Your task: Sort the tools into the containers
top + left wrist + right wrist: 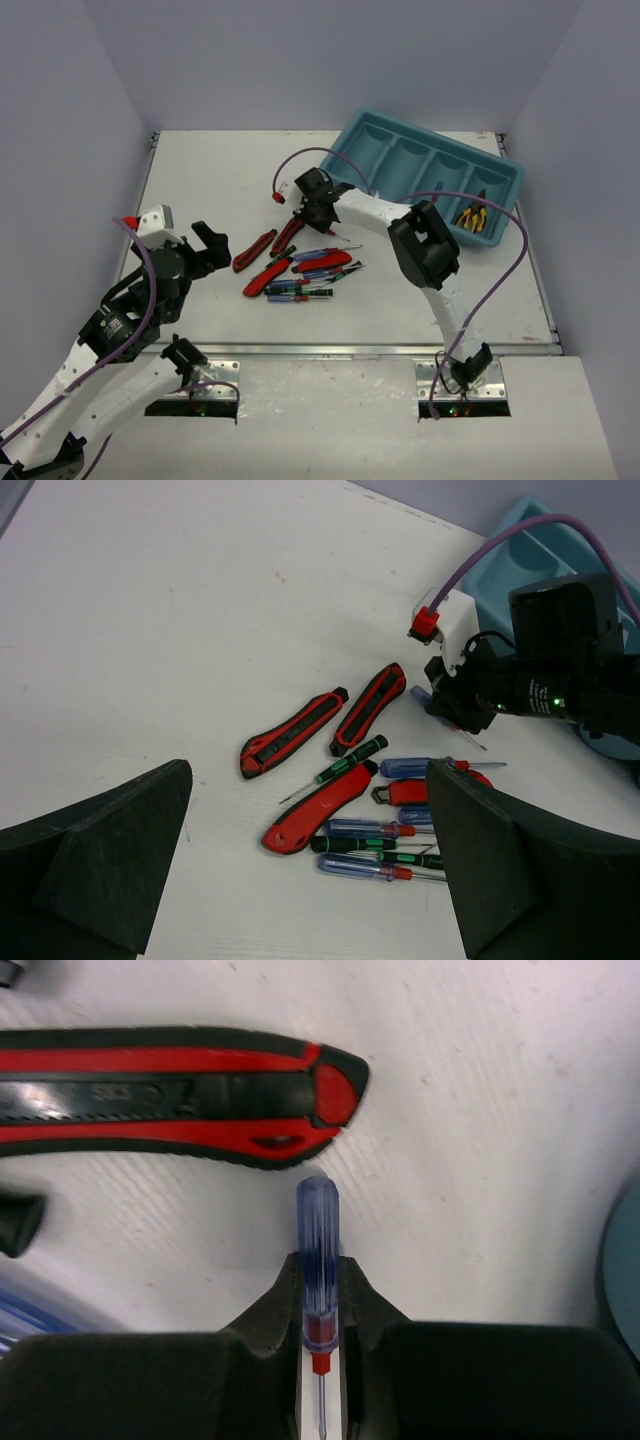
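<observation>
Progress: early. The yellow-and-black pliers (472, 217) are seen inside the teal tray (390, 150), in its right end compartment; whether one pair or two cannot be told, as a cable crosses them. The compartment beside the pliers holds a blue-handled screwdriver; the other two are seen bare.

One blue-and-red screwdriver (318, 1230) is pinched by the right gripper (320, 1275). The jaws are closed down to the width of the thin handle, near its red collar, and the handle end sticks out just beside a red-handled cutter (180, 1090). The gripper is placed at the far edge of the pile, between pile and tray. Whether the screwdriver is off the table (200, 170) cannot be told.

The left gripper (212, 247) is held wide open with nothing in it, left of the pile.

Left to sort, all loose mid-table: four red cutters by count, plus a cluster of blue-and-red screwdrivers (375, 829) and black-and-green screwdrivers (345, 760) on the near side. Judged next: the held screwdriver carried right to the compartment with the other screwdriver.
</observation>
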